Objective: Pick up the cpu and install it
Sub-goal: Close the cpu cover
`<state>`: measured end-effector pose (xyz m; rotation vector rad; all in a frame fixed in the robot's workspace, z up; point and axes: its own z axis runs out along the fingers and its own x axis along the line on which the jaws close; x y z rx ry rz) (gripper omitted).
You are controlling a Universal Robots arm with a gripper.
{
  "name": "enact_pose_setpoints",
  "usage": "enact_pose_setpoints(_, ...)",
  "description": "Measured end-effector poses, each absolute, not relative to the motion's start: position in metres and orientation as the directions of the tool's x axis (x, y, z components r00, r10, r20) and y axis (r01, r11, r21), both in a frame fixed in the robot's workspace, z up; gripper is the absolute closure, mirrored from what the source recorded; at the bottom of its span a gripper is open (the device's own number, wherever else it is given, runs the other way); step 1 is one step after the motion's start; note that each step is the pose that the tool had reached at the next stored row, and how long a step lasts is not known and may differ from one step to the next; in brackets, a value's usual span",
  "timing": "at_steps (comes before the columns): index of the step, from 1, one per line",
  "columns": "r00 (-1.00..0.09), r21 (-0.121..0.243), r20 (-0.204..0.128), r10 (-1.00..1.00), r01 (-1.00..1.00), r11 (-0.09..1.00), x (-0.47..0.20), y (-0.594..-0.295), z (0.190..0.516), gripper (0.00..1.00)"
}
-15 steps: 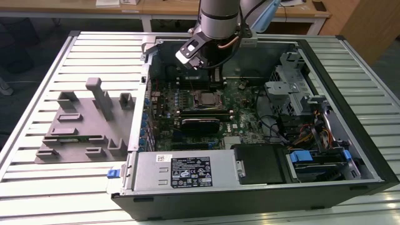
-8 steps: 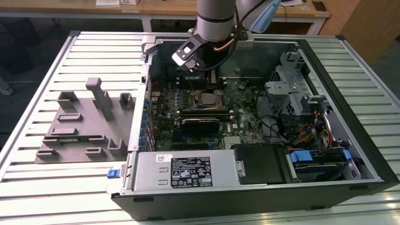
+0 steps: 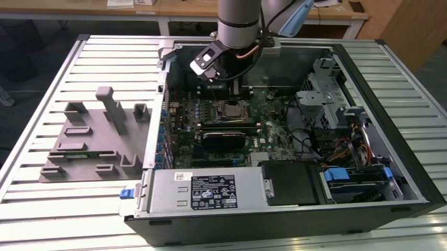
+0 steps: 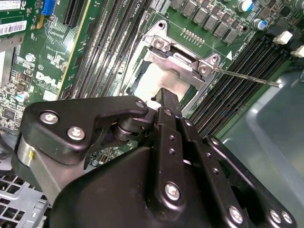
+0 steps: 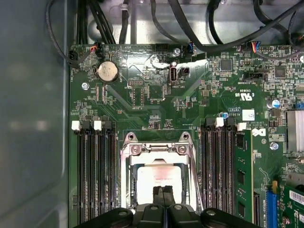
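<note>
Cpu [image 5: 159, 173] lies flat inside the open motherboard socket [image 5: 127, 159], with the gripper [image 5: 163, 191], its fingertips closed together, poised right over its silvery top, seemingly to press it squarely into its seat.

Silver-grey arm [image 3: 239, 23], pale-blue joint cap [image 3: 297, 15]; matte-black hand [image 5: 163, 191], jointed black links, round silver screws [image 4: 172, 191].

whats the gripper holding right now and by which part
Nothing, as far as shows: the fingers are shut together over the cpu, which lies flat in the socket.
</note>
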<state>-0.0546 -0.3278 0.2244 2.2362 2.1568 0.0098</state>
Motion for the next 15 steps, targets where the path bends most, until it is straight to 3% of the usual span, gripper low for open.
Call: enact_pose_setpoints(15,-0.193,0.029,-0.022,0.981,0.981,0.194,-0.0545,-0.3277,0.2239,0.89)
